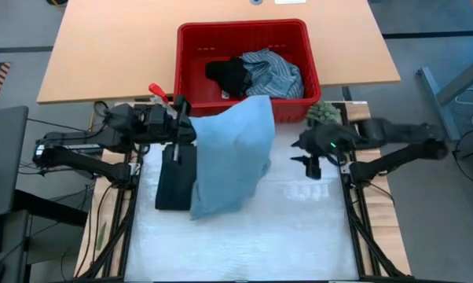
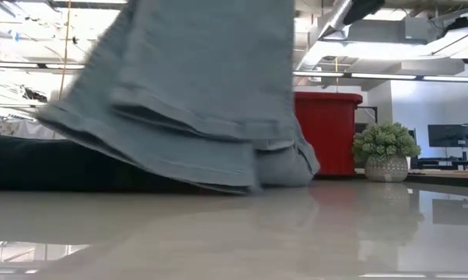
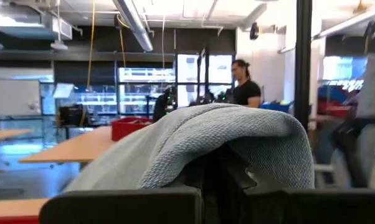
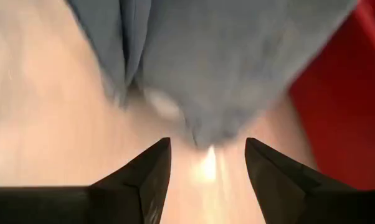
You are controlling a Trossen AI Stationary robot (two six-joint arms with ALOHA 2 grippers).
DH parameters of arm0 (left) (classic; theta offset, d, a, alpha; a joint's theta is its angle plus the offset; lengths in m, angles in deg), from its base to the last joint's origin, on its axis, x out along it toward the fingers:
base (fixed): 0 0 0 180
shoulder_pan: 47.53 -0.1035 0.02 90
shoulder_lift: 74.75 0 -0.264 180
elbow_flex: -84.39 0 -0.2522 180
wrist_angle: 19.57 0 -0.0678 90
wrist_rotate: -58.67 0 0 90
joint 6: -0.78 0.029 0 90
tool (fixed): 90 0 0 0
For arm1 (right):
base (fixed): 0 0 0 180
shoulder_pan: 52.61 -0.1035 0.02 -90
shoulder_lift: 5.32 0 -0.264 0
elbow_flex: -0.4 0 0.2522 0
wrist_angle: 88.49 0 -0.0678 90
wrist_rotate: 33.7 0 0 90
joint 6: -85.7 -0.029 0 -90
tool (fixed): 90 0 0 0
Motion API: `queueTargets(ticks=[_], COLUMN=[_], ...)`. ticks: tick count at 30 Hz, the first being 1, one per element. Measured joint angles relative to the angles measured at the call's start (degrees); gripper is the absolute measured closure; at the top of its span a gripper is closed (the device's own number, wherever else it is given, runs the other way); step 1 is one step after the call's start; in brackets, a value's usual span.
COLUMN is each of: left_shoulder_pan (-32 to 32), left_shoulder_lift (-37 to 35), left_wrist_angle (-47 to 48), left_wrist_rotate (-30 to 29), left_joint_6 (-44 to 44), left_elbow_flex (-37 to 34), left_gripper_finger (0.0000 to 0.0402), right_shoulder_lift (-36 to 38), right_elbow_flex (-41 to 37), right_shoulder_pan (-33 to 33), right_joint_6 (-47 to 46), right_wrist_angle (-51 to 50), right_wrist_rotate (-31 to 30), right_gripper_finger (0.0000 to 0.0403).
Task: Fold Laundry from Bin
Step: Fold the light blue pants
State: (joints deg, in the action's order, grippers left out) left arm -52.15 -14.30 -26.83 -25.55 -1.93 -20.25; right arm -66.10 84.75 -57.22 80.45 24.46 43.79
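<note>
The light blue jeans (image 1: 232, 153) hang from my left gripper (image 1: 183, 119), which is shut on their upper left corner near the bin's front left corner. Their lower end (image 2: 179, 167) hangs above the table and above a dark navy piece (image 1: 174, 182) lying flat under their left edge. The red bin (image 1: 244, 67) stands at the far middle and holds a striped shirt (image 1: 274, 72) and a black piece (image 1: 229, 77). My right gripper (image 1: 311, 163) is open to the right of the jeans, touching nothing. In its wrist view the jeans (image 4: 225, 62) hang just beyond its fingertips. My left gripper holds the jeans by a bunched upper edge (image 3: 237, 140), which drapes over and hides the shut fingers, so the exact hold cannot be told. The fingers come about level from the table's left side. The jeans hang slack below it, hems (image 2: 218, 175) clear of the table.
A spray bottle with a red trigger (image 1: 158, 92) stands left of the bin by my left arm. A small green fuzzy plant (image 1: 324, 112) sits right of the bin, near my right arm. The white mat (image 1: 284, 228) in front lies bare.
</note>
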Motion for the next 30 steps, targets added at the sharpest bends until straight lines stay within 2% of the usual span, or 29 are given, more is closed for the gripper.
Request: queueTargets(ticks=[3, 6, 10, 13, 17, 21, 24, 27, 30], left_shoulder_pan=[0.0, 0.0, 0.0, 0.2, 1.5, 2.9, 3.9, 5.2, 6.7], left_shoulder_lift=[-0.9, -1.6, -2.6, -3.4, -3.6, -3.7, -4.4, -6.1, -6.6], left_wrist_angle=[1.5, 1.7, 1.6, 2.5, 2.2, 2.9, 6.1, 9.8, 10.3], left_wrist_rotate=[1.2, 4.5, 7.2, 8.4, 8.5, 8.6, 8.1, 3.4, -0.2], left_joint_6=[-2.7, -6.1, -10.0, -11.7, -14.4, -16.5, -18.0, -18.0, -17.4], left_elbow_flex=[0.0, 0.0, 0.0, 0.0, 0.0, 0.0, 0.0, 0.0, 0.0], left_gripper_finger=[0.0401, 0.0401, 0.0401, 0.0401, 0.0401, 0.0401, 0.0401, 0.0401, 0.0401], right_shoulder_lift=[7.2, 7.9, 0.4, -9.1, -22.3, -33.3, -35.0, -33.2, -30.3], right_elbow_flex=[-19.3, -35.8, -48.9, -51.3, -46.8, -39.0, -37.0, -37.0, -34.4], right_shoulder_pan=[-2.1, -2.1, -2.1, -1.5, -0.4, 0.4, -1.4, -3.4, -2.9], right_joint_6=[4.0, 11.0, 19.6, 23.2, 25.1, 29.3, 34.9, 39.6, 39.1], right_wrist_angle=[28.1, 61.6, 100.8, 119.8, 131.7, 138.3, 143.1, 142.2, 138.4], right_wrist_rotate=[-5.7, -4.8, -4.7, -3.7, 0.6, 0.0, -2.4, -2.9, -4.7], right_gripper_finger=[0.0182, 0.0185, 0.0189, 0.0193, 0.0200, 0.0208, 0.0211, 0.0211, 0.0211])
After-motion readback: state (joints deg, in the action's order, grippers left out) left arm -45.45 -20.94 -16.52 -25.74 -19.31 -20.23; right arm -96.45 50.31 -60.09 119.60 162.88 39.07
